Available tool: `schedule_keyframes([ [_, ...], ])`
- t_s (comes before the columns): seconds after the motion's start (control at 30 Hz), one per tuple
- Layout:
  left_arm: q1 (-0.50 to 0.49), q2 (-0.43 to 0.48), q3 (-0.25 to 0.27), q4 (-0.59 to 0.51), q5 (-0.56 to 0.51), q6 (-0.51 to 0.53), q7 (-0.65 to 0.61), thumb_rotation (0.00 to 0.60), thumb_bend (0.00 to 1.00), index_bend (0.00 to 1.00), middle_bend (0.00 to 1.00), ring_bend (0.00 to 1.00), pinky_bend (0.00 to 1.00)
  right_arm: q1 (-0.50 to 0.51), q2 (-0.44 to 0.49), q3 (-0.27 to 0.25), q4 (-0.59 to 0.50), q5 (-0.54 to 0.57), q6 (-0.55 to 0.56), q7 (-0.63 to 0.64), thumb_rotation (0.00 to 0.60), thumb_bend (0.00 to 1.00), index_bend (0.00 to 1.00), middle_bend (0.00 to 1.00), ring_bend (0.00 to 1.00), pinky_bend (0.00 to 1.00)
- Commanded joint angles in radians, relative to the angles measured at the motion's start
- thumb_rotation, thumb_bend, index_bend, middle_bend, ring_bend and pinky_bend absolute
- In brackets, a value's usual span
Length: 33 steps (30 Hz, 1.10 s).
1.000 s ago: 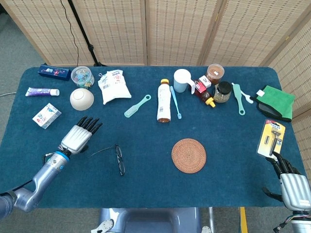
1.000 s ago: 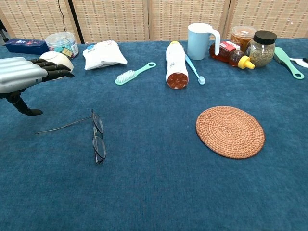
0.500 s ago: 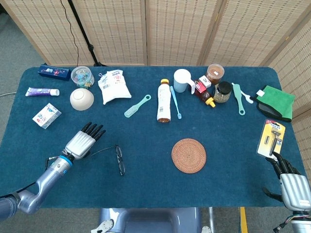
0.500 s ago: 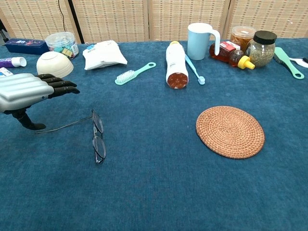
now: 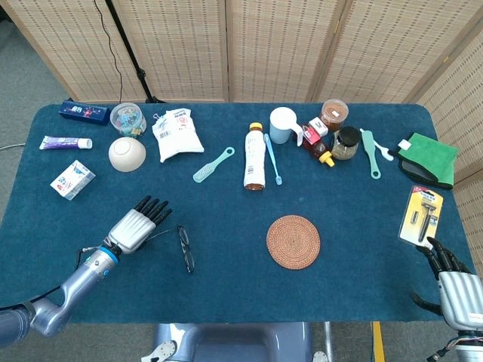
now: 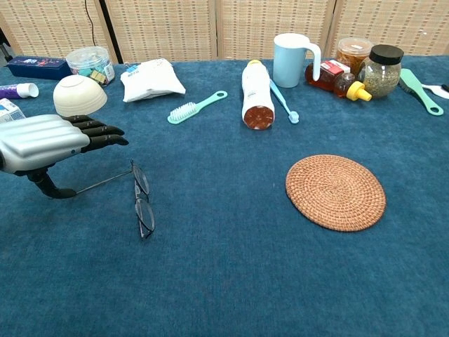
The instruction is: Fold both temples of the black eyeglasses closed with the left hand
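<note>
While left hand hovers empty, fingers extended, eyeglasses lie on blue tablecloth; wicker screens behind

Bright, even light; soft shadows; sharp focus.

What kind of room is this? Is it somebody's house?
Probably not a house. It looks like a robot practice room: a blue cloth table, woven folding screens behind it, and everyday items such as the eyeglasses laid out near a robot's left hand.

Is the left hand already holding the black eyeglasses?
No, the left hand is flat and open, only its thumb is beside one temple of the eyeglasses.
</note>
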Motion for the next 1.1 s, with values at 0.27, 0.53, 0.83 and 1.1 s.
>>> schedule_keyframes([
  [0.27,-0.011,0.011,0.006,-0.082,0.026,-0.005,0.013,0.6,0.23,0.0,0.0,0.0,0.0,-0.004,0.003,-0.001,0.0,-0.002,0.006,0.004,0.6,0.03,0.18,0.09,0.2,0.36],
  [0.53,-0.028,-0.016,-0.014,-0.127,0.042,-0.001,-0.004,0.6,0.23,0.0,0.0,0.0,0.0,-0.006,0.0,-0.001,0.006,-0.001,0.007,0.01,0.6,0.03,0.18,0.09,0.2,0.36],
  [0.83,-0.066,-0.095,-0.042,-0.159,0.038,-0.032,0.044,0.6,0.23,0.0,0.0,0.0,0.0,-0.017,0.004,-0.003,0.013,0.001,0.022,0.023,0.6,0.03,0.18,0.09,0.2,0.36],
  [1.1,-0.088,-0.177,-0.087,-0.15,-0.033,-0.051,0.117,0.6,0.23,0.01,0.0,0.0,0.0,-0.03,0.006,-0.005,0.024,0.004,0.036,0.04,0.6,0.03,0.18,0.09,0.2,0.36],
])
